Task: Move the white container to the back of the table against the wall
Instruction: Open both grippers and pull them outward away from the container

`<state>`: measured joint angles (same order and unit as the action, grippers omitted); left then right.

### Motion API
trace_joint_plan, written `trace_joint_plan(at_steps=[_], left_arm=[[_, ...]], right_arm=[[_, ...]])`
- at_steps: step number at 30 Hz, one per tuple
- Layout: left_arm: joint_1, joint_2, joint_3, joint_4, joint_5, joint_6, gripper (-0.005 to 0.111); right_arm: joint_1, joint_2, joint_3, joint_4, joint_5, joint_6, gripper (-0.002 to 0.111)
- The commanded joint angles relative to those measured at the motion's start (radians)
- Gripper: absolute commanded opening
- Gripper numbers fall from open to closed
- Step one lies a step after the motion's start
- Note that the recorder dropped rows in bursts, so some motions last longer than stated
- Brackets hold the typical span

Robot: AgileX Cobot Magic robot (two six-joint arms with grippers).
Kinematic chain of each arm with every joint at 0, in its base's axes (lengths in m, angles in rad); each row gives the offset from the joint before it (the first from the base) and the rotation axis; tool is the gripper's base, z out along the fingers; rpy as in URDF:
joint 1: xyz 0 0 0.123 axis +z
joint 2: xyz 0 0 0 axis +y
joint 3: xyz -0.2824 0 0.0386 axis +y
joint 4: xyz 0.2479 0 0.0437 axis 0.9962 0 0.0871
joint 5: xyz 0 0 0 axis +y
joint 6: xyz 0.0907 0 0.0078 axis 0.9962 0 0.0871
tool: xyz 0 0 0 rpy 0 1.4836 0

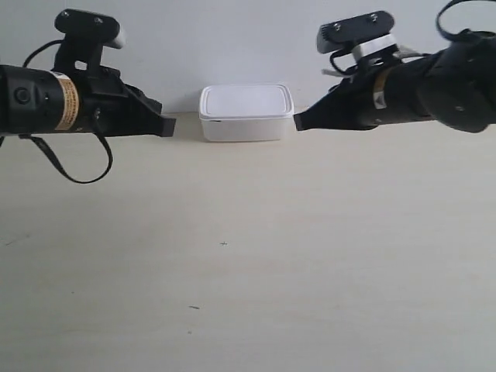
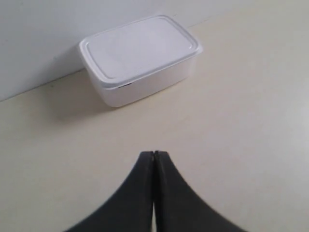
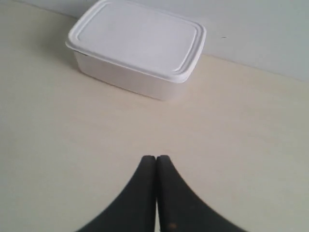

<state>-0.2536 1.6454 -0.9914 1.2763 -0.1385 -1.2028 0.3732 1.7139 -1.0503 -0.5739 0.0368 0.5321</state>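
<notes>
Lidded white container [image 1: 246, 113] against wall [image 1: 232, 39]

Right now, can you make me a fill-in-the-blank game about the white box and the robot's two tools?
1. The white container sits at the back of the table, close to the ____.
2. The left tool and the right tool are not open; both are ____.
3. Both tools are apart from the container, so they hold ____.

Missing words: wall; shut; nothing.
</notes>
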Motion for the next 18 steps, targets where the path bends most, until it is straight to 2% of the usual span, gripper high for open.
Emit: trace_joint_plan(at_steps=[1, 8, 14, 18], left_arm=[[-0.044, -0.179, 0.129, -0.092, 0.002, -0.005, 0.000], [-0.093, -0.474, 0.327, -0.196, 0.002, -0.007, 0.000], [-0.097, -0.777, 0.498, -0.318, 0.019, -0.013, 0.000], [-0.097, -0.971, 0.588, -0.326, 0.061, -0.037, 0.000]], right_arm=[[0.000, -0.228, 0.137, -0.001, -0.024, 0.118, 0.000], [0.000, -0.631, 0.326, 0.001, 0.008, 0.223, 0.000], [0.000, -0.999, 0.436, 0.024, 0.219, 0.214, 0.000], [0.000, -1.221, 0.451, 0.090, 0.376, 0.138, 0.000]])
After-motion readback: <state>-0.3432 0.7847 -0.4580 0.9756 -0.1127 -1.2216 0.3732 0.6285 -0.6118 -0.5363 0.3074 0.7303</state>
